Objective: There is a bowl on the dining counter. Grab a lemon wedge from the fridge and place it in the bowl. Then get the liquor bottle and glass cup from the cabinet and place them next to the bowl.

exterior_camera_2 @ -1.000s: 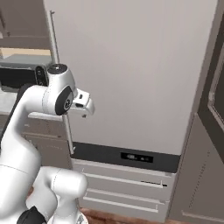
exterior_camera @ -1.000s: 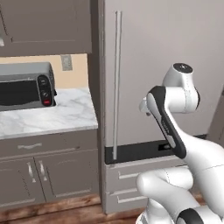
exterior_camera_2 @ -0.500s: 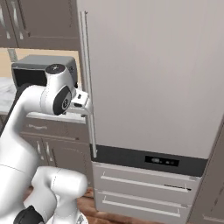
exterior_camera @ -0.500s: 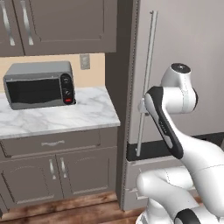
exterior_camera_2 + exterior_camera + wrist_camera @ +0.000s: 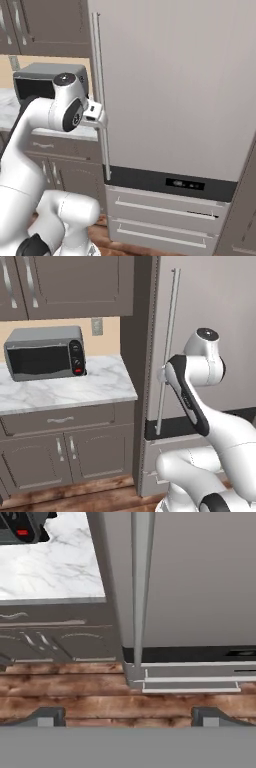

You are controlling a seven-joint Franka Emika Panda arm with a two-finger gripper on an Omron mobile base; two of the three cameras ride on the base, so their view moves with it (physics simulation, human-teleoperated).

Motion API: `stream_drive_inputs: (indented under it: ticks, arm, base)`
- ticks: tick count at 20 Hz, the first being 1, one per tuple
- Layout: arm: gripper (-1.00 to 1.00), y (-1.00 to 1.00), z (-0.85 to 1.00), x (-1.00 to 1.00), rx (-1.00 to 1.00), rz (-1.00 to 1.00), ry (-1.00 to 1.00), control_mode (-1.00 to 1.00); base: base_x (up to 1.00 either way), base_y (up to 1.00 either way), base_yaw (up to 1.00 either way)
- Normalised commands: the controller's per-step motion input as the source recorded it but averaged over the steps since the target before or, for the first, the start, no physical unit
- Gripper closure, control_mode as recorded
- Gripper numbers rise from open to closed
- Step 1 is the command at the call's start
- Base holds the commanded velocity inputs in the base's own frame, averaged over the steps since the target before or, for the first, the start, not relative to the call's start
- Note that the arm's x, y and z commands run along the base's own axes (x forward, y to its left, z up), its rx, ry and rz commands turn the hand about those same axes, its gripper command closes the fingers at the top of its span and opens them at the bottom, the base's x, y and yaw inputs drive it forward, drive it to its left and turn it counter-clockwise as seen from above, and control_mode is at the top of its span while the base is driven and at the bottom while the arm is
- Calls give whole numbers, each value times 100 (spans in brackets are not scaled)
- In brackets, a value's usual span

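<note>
Silver fridge handle (image 5: 141,582) between gripper (image 5: 127,716) tips

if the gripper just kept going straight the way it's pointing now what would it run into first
Most likely the wooden floor in front of the fridge. The open gripper points downward, with the fridge's vertical handle ahead and above that line. Depth is unclear, so the fridge's bottom drawer is possible.

fridge (image 5: 170,85) door closed; handle (image 5: 100,90) unobstructed; microwave (image 5: 45,352) well left.
</note>
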Motion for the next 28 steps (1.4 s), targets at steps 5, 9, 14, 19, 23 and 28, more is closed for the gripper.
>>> stream_drive_inputs:
  ticks: [5, 9, 14, 19, 23, 28]
  arm:
    - [-100, 0, 1, 86, 0, 0, -15, -100]
    - [-100, 0, 0, 90, 0, 0, -7, -100]
    - [-100, -35, 0, 41, 0, 0, 0, -100]
    - [-100, -32, -18, 43, 1, 0, -1, -100]
    - [-100, 0, -21, 39, 0, 1, -6, -100]
    - [-100, 10, -4, 4, 0, 8, -17, -100]
  base:
    - [0, 0, 0]
    - [0, 0, 0]
    - [0, 0, 0]
    - [0, 0, 0]
    - [0, 0, 0]
    - [0, 0, 0]
